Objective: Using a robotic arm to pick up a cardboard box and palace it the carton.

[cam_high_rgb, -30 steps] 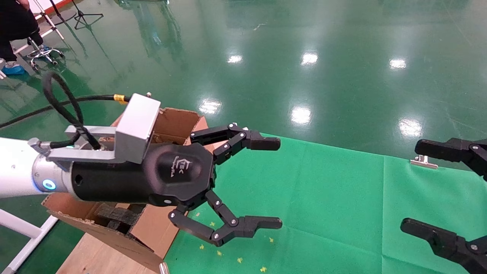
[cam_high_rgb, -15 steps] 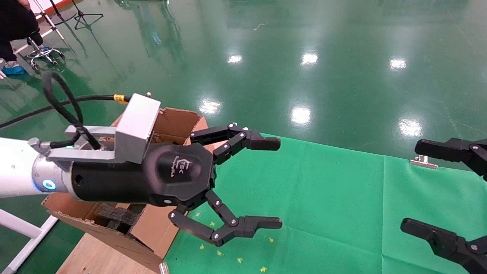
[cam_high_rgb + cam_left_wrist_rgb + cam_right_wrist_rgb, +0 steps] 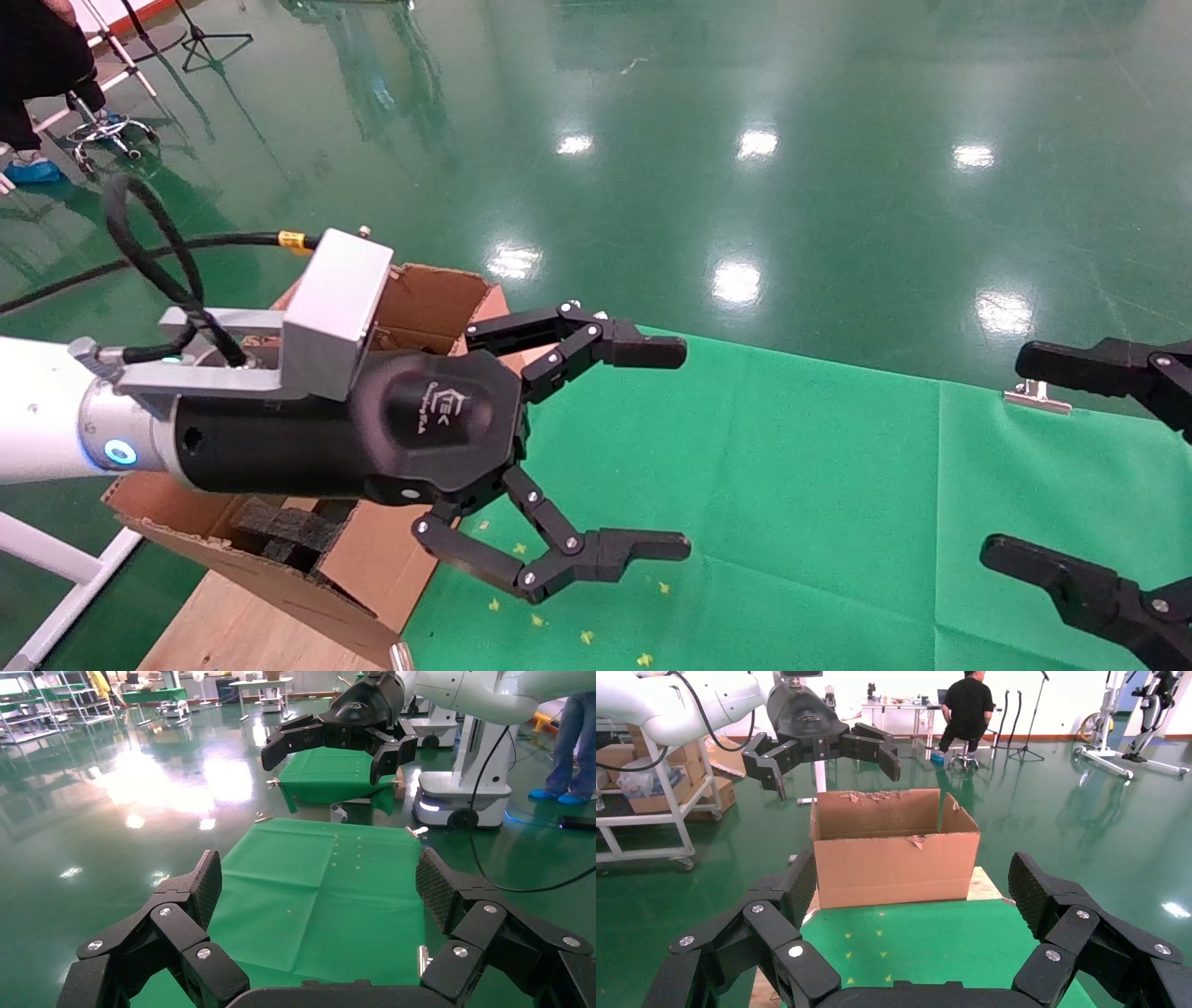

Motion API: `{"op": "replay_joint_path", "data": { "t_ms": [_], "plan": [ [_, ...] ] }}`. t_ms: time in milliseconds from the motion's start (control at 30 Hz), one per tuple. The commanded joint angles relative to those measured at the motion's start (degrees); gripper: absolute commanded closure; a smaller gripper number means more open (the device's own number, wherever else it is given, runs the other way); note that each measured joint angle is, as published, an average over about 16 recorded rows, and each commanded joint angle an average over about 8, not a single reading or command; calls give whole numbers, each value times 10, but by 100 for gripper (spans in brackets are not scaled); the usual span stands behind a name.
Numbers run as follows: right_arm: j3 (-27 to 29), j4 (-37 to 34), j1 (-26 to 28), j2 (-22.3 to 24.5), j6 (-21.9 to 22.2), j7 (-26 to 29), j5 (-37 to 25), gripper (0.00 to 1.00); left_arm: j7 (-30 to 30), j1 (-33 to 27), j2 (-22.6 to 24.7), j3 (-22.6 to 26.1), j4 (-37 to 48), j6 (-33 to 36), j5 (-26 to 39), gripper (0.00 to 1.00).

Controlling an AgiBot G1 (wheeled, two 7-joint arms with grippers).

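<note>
head: high, looking down at green cloth (image 3: 819, 485) | wrists: low, facing each other across it

Left gripper (image 3: 684, 447) body blocks most of carton (image 3: 307, 550); right gripper (image 3: 1010, 461) cut off at frame edge, only fingers visible.

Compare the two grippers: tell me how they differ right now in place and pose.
The left gripper hangs beside the carton, partly over its edge; the right gripper sits apart at the far side of the green cloth. The left gripper shows whole with its white arm; the right gripper shows only its fingers at the head view's edge. Both are black, open and empty.
</note>
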Motion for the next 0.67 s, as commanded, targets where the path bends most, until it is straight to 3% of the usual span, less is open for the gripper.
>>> {"op": "replay_joint_path", "data": {
  "t_ms": [33, 667],
  "plan": [
    [0, 0, 0, 0, 0, 0, 0, 0, 0, 0, 0, 0, 0, 0, 0, 0],
    [0, 0, 0, 0, 0, 0, 0, 0, 0, 0, 0, 0, 0, 0, 0, 0]
  ]
}}
